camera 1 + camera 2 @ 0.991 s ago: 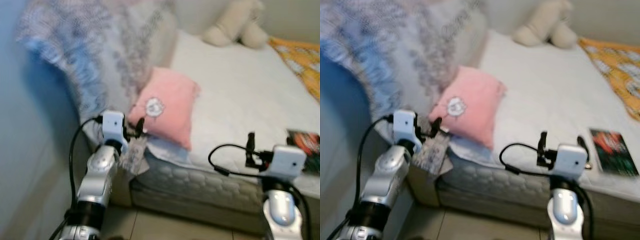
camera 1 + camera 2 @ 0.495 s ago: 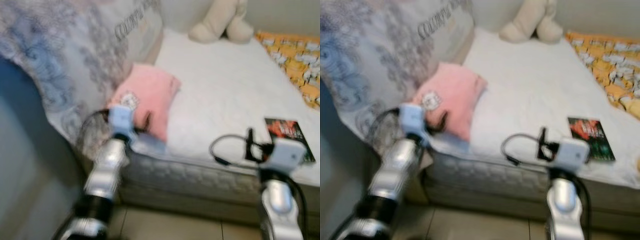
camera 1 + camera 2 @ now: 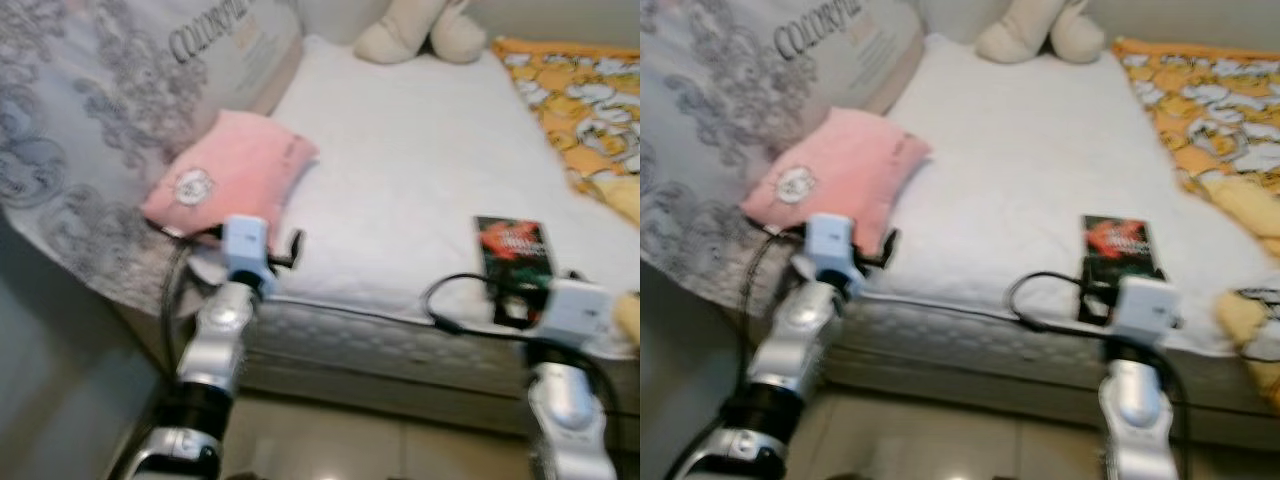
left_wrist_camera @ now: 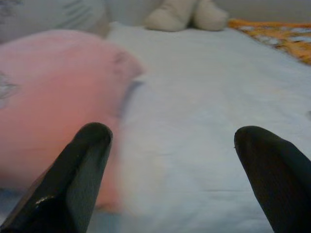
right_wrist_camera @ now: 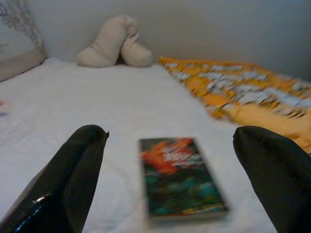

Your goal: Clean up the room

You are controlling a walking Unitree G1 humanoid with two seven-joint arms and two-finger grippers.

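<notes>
Blurry book [image 5: 181, 176] btwn wide-apart right gripper [image 5: 175, 145] fingers, plush toy [image 5: 115, 43] half cut off.

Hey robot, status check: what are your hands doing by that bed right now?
Left gripper open, empty, beside the pink pillow. Right gripper open, empty, lined up on the book lying flat on the mattress. Nothing between fingers and book.

Pink pillow [image 3: 232, 176], white bed [image 3: 420, 160], orange cartoon-print blanket [image 3: 575, 90], cream plush toy [image 3: 405, 28], red-and-green book [image 3: 512, 247].
</notes>
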